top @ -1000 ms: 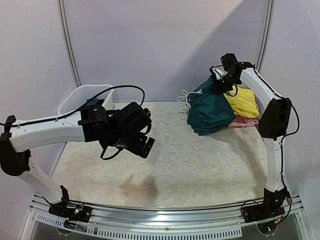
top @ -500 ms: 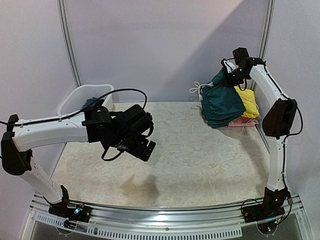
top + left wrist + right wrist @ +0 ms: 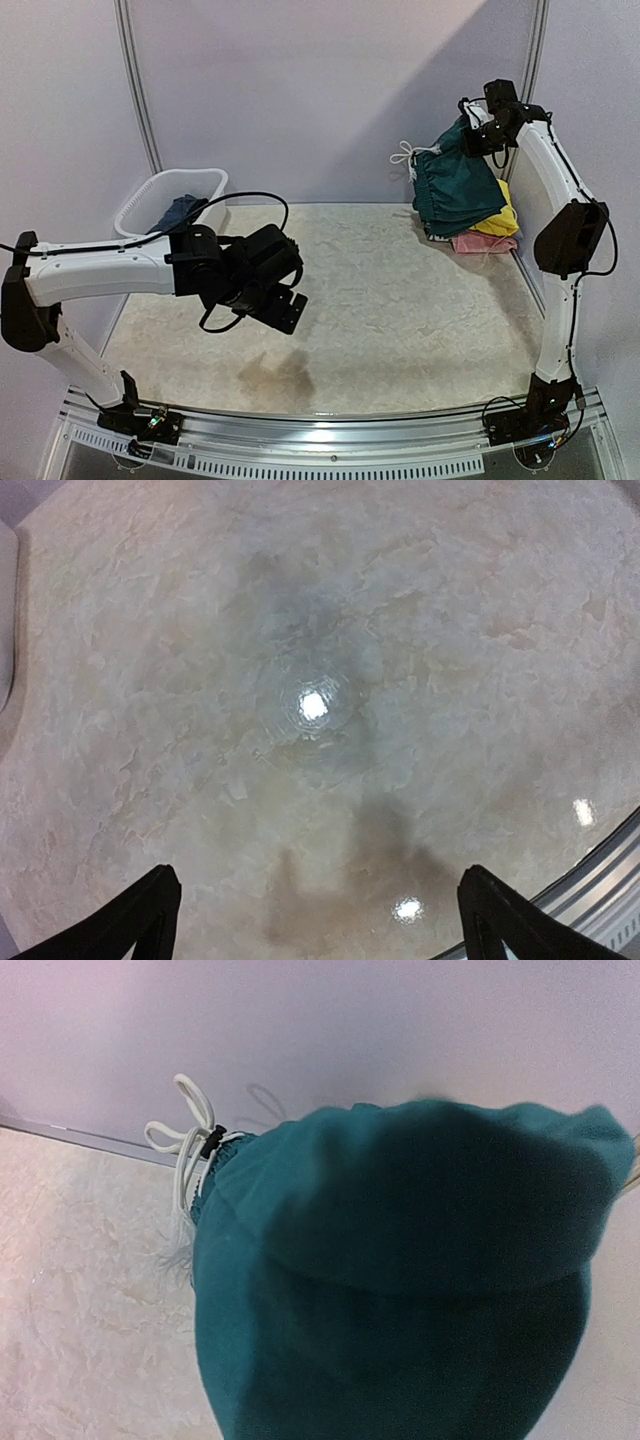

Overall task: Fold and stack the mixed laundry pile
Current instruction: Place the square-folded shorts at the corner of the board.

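Dangling from the clamped right end effector (image 3: 476, 138), teal shorts (image 3: 455, 188); left end effector (image 3: 316, 900) wide.

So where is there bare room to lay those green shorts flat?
The table's middle, between left arm and right arm, is bare. Crowded: far right corner, yellow cloth and pink cloth under the lifted shorts; tub far left.

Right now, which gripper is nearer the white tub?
Left. The left gripper hovers open just front-right of the tub; the right gripper holds the shorts aloft at the far right.
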`<state>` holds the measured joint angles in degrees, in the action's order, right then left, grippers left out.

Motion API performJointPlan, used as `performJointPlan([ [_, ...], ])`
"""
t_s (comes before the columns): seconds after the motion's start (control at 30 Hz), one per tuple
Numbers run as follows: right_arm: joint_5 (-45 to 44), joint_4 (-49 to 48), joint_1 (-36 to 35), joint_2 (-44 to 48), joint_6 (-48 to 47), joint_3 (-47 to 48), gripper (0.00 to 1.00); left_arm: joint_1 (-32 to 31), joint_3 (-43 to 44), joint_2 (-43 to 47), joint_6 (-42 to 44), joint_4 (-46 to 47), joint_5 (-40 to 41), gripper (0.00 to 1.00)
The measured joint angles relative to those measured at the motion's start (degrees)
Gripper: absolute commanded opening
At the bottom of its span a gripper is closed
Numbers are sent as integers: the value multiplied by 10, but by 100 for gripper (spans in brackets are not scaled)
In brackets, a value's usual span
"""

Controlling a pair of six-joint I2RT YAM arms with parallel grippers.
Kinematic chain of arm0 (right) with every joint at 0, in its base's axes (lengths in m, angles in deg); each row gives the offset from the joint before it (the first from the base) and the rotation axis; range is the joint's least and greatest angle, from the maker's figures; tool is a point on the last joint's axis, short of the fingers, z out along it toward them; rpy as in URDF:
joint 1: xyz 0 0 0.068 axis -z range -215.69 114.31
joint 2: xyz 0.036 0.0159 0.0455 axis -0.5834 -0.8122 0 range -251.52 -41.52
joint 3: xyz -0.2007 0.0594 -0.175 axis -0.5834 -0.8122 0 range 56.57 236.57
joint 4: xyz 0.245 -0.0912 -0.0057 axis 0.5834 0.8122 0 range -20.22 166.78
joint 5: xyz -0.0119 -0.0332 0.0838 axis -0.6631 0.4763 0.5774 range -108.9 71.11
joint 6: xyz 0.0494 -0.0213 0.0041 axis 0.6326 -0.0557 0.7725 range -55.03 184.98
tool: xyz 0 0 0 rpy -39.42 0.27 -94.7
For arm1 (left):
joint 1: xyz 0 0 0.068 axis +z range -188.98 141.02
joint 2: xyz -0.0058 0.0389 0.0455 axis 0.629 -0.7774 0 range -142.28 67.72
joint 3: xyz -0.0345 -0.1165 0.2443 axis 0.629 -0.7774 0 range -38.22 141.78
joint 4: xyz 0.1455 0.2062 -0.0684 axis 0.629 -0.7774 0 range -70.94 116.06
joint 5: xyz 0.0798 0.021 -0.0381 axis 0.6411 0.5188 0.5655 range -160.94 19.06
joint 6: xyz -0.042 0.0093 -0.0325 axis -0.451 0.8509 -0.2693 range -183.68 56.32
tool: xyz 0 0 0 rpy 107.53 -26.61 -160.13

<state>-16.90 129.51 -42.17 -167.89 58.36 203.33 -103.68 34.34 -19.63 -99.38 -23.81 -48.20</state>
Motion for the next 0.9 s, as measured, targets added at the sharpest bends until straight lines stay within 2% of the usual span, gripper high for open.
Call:
performJointPlan([
  [0.27, 0, -28, 45, -8, -2, 12, 0, -4, -1, -22, -12, 12, -24, 98],
  [0.57, 1, -101, 97, -73, -35, 15, 0, -5, 5, -65, -28, 11, -42, 98],
  [0.9, 16, -201, 129, -156, -77, 15, 0, -5, 84, -145, -32, 2, -45, 99],
])
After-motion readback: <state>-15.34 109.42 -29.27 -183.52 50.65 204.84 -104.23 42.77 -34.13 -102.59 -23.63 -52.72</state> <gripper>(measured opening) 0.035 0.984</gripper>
